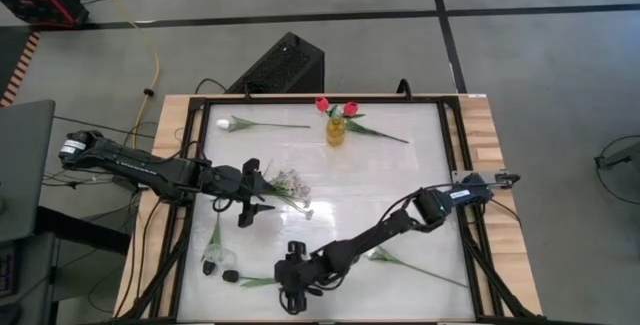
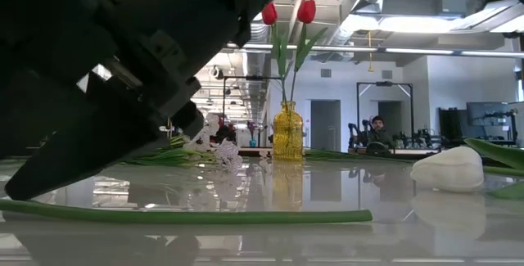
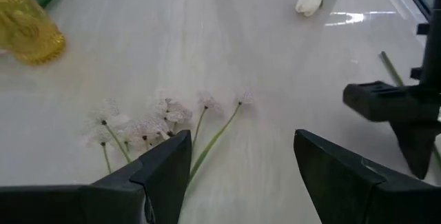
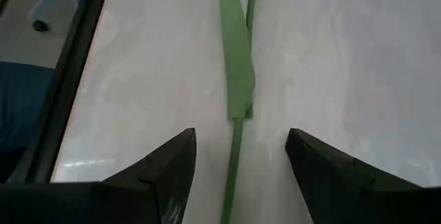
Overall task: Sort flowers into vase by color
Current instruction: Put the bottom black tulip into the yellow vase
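The yellow vase (image 1: 336, 131) (image 2: 287, 131) stands near the far edge with two red tulips (image 1: 322, 105) (image 2: 306, 11) upright in it. A black tulip (image 1: 230, 276) lies near the front edge. Its green stem (image 4: 233, 162) runs between the fingers of my open right gripper (image 1: 293, 298) (image 4: 241, 176), which stand on either side of it without touching. My open left gripper (image 1: 260, 195) (image 3: 241, 162) hovers left of centre by the spray of tiny white blossoms (image 1: 288, 185) (image 3: 158, 117). One white tulip (image 1: 224, 123) lies at the far left, a black one at the near left.
A further flower (image 1: 420, 268) lies flat at the near right, partly under my right arm; its white bud (image 2: 446, 168) shows in the low view. A loose green stem (image 1: 380, 132) lies beside the vase. The table's dark frame rail (image 4: 76, 79) runs close beside my right gripper.
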`<action>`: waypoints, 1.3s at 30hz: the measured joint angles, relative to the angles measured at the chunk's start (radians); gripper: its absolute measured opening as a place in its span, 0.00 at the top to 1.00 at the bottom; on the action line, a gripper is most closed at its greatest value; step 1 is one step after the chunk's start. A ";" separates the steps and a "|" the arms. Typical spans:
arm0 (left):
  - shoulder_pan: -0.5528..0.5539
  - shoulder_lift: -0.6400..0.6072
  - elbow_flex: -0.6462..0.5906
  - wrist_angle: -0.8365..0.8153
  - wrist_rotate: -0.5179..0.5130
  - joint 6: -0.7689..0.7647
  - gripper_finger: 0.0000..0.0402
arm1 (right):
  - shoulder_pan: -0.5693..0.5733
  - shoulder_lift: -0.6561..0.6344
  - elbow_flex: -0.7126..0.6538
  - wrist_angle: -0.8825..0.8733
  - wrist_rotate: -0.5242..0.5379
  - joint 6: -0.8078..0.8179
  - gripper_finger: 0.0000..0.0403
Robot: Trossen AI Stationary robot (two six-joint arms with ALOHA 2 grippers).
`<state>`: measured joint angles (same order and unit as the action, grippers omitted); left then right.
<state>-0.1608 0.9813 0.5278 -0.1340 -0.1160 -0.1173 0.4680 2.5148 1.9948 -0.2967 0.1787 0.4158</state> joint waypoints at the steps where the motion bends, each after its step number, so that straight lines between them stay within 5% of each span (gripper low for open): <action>1: 0.000 0.000 0.000 0.002 -0.004 0.000 0.39 | 0.006 0.015 0.001 0.008 0.026 0.003 0.38; 5: 0.000 0.000 -0.004 0.026 -0.004 -0.006 0.39 | 0.024 0.019 0.001 -0.017 0.102 0.025 0.51; 12: 0.000 0.000 -0.008 0.028 -0.029 -0.022 0.39 | 0.027 0.015 0.010 -0.146 0.077 0.052 0.93; 21: 0.001 -0.001 -0.008 0.054 -0.040 -0.011 0.39 | 0.021 -0.074 0.007 -0.374 0.095 -0.068 0.95; 25: 0.001 -0.001 -0.008 0.052 -0.043 -0.011 0.39 | 0.001 -0.201 -0.151 -0.391 0.093 -0.135 0.95; 29: 0.001 -0.001 -0.008 0.065 -0.048 -0.009 0.39 | -0.031 -0.421 -0.455 -0.149 0.105 -0.152 0.95; 35: 0.001 0.000 -0.008 0.124 -0.090 0.050 0.39 | -0.108 -0.724 -0.982 0.574 0.019 -0.167 0.95; 39: 0.004 0.000 -0.008 0.179 -0.168 0.087 0.39 | -0.129 -0.835 -1.201 0.882 -0.002 -0.212 0.95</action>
<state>-0.1570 0.9817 0.5198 0.0448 -0.2842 -0.0303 0.3394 1.6801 0.7933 0.5857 0.1766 0.2042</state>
